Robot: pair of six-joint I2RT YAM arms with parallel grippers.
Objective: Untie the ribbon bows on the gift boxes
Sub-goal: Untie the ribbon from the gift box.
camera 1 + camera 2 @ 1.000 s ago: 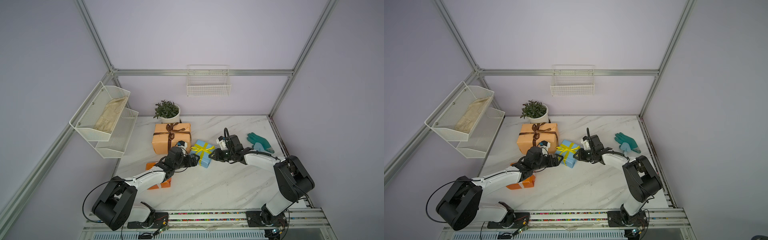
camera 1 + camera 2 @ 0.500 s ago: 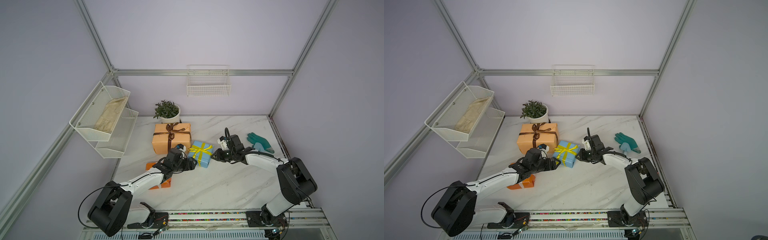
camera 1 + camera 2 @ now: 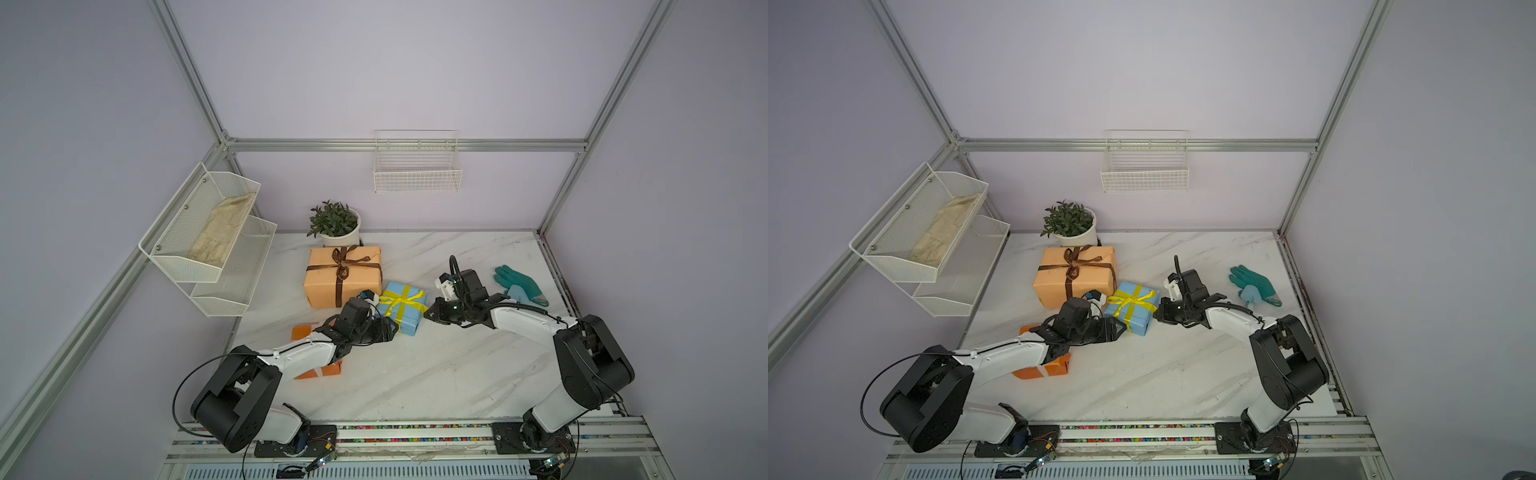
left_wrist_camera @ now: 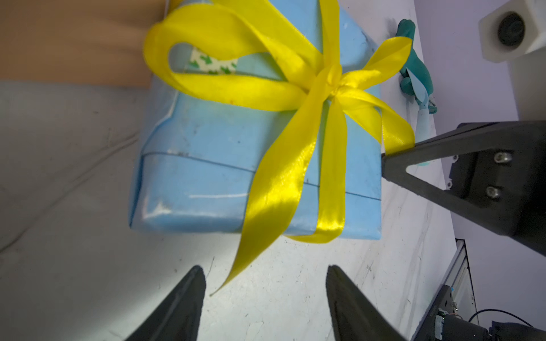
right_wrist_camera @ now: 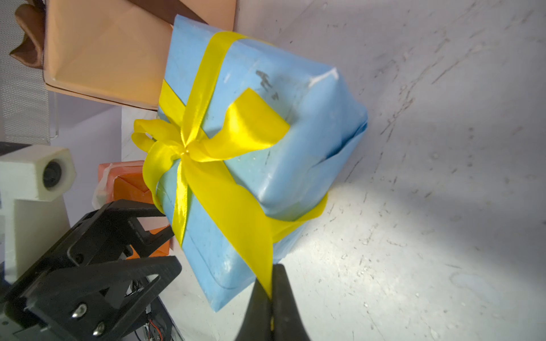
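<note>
We've got right gripper (image 5: 271, 285) clamped on tail of shiny yellow satin ribbon (image 5: 230, 203) on small light-blue paper-wrapped box (image 5: 295, 118); left gripper (image 4: 264, 270) jaws apart.

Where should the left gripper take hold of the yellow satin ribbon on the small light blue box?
Pinch the loose tail of the yellow satin ribbon near its pointed tip, coming low over the marble tabletop from the robot's side. It hangs free down the light blue box, tip between the open fingers of the left gripper.
</note>
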